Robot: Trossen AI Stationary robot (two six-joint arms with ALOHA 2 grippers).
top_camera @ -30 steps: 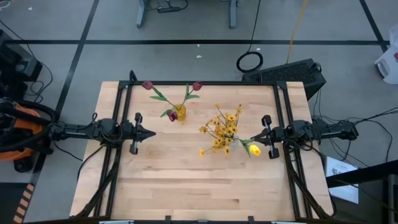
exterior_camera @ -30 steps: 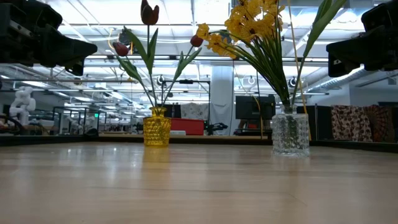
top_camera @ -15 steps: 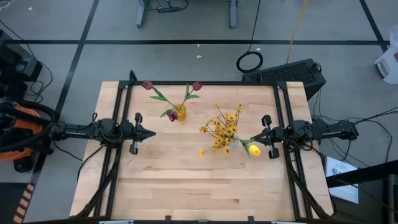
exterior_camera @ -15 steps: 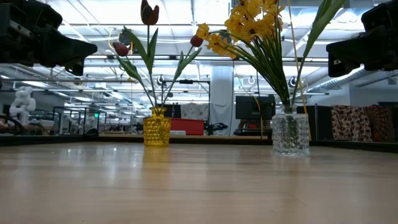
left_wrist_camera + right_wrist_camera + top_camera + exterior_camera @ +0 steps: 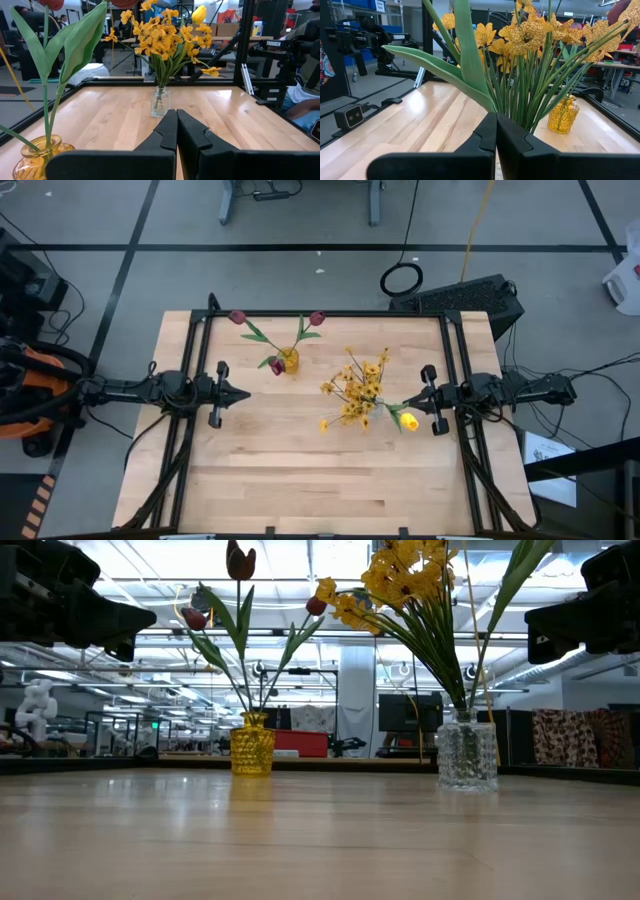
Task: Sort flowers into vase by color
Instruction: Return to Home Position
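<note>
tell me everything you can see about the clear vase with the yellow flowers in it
The clear vase is a small, squat cylinder of what looks like knobbly pressed glass. It stands upright on the wooden table, right of centre as seen from above. It holds a bundle of green stems carrying yellow blossom sprays and one yellow tulip that leans far out sideways. Only the table and the stems touch it.
</note>
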